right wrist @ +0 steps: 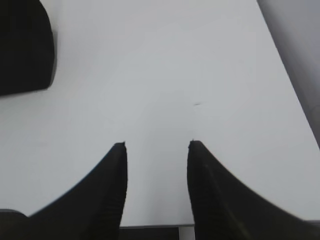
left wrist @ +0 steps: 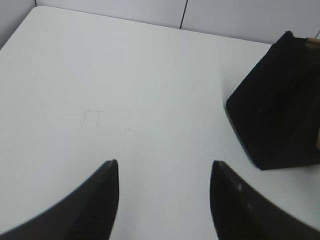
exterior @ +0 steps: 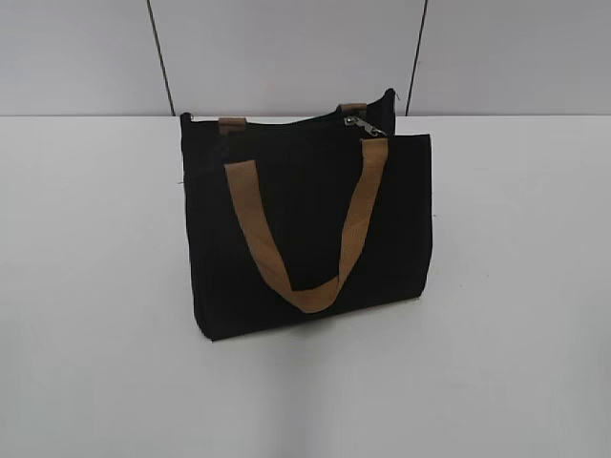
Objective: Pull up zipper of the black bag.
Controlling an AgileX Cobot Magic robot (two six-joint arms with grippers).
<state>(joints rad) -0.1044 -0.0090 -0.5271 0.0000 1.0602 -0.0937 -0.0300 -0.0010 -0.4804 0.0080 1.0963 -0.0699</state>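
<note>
The bag is standing upright near the middle of the white table, a rectangular tote of matte black fabric with soft, slightly sagging corners. One tan webbing strap is hanging down its front face in a long U, its weave faintly ribbed, and the stubs of a second strap are poking up behind the top edge. The zipper is running along that top edge, with its small silver pull and ring lying toward the right end – metallic and glinting against the dark cloth.

Only the exterior view is showing the whole strap and the zipper pull. The left wrist view is catching just one dark end panel of the bag, wedge-shaped, with slivers of tan strap at its right edge, and the right wrist view is catching only a rounded black corner at upper left.

The left gripper is hovering over bare table with its curved black fingers spread wide, holding nothing. The right gripper is likewise spread apart over the smooth surface – well clear of the bag
</note>
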